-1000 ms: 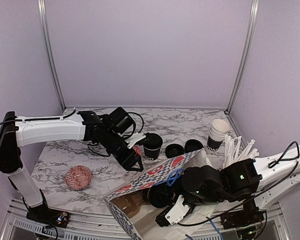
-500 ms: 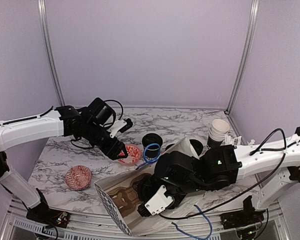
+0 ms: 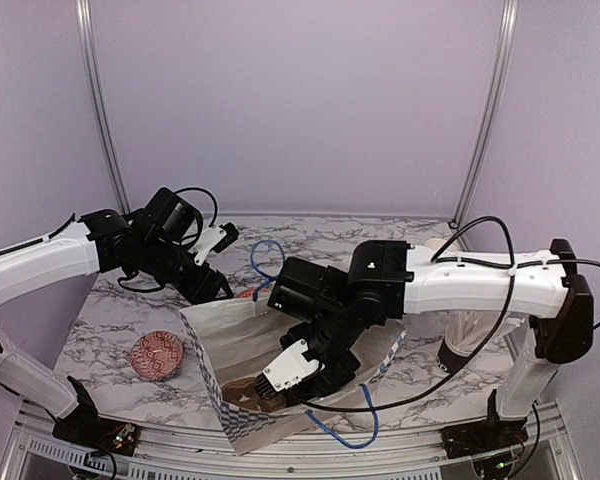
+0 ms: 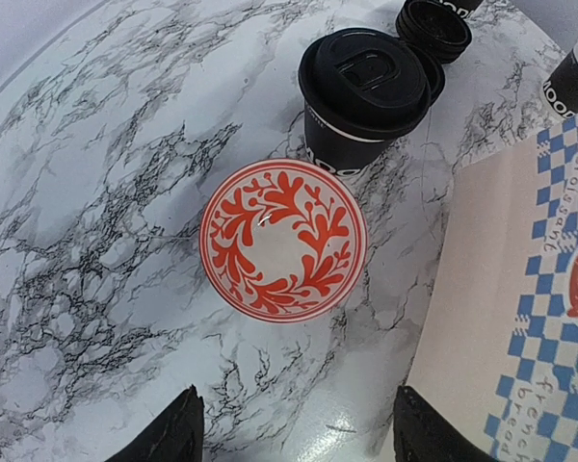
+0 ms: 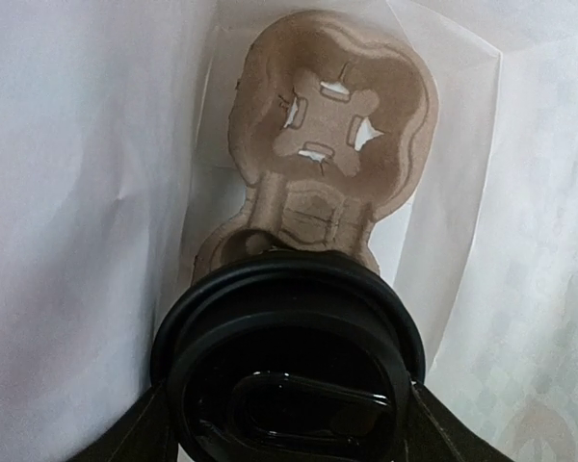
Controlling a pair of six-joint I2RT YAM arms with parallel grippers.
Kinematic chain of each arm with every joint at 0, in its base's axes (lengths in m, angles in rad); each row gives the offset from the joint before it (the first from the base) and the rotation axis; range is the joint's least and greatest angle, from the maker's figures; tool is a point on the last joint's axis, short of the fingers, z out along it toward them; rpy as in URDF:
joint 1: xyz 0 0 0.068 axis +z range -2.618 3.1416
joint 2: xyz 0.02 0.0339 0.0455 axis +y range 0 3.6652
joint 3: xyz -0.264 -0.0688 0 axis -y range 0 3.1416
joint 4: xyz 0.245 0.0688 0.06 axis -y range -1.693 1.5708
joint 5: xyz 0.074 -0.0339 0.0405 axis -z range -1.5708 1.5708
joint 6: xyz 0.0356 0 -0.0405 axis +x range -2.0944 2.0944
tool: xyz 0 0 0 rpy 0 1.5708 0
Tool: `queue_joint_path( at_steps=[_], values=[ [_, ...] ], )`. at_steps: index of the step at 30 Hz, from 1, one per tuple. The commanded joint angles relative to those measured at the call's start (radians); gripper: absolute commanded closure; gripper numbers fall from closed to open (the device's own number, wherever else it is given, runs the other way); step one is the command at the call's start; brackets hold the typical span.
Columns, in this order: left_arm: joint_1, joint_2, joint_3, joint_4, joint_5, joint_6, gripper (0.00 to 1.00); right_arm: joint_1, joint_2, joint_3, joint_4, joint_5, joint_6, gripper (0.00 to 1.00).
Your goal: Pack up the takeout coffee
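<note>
My right gripper [image 5: 289, 438] is shut on a takeout coffee cup; its round black lid [image 5: 289, 371] fills the lower part of the right wrist view. I hold it inside the white paper bag [image 3: 230, 335], just above a brown cardboard cup carrier [image 5: 320, 144] on the bag's bottom. From above, the right gripper [image 3: 305, 378] is down in the bag mouth. A second lidded black cup [image 4: 364, 87] stands on the table behind a red patterned bowl [image 4: 282, 241]. My left gripper [image 4: 299, 443] is open and empty, above the marble in front of that bowl.
The bag's blue-checked side [image 4: 539, 318] lies right of the left gripper. Loose black lids [image 4: 433, 21] and another black cup [image 4: 570, 82] sit beyond the lidded cup. A second red bowl [image 3: 157, 355] sits front left. One blue bag handle sticks up, the other hangs down in front.
My right arm has swung left and lowered the cup deeper into the bag, over the carrier. The bag has shifted left and opened upward. My left arm has drawn back to the left.
</note>
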Motion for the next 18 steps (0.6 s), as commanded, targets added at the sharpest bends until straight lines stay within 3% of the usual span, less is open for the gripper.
queue_joint_path(
  at_steps=[1,6,14,18],
  values=[
    [0.006,-0.006,0.001,-0.023,-0.019,0.012,0.32,-0.105,0.098,0.073,-0.169,-0.138,0.043,0.58],
    [0.015,-0.018,0.018,-0.031,-0.032,0.015,0.31,-0.160,0.135,0.071,-0.149,-0.158,0.049,0.58],
    [0.018,-0.038,0.049,-0.048,-0.022,-0.007,0.31,-0.163,0.089,-0.109,0.013,-0.114,0.075,0.59],
    [0.018,-0.072,0.064,-0.059,-0.006,-0.007,0.31,-0.164,0.076,-0.106,0.014,-0.121,0.084,0.57]
  ],
)
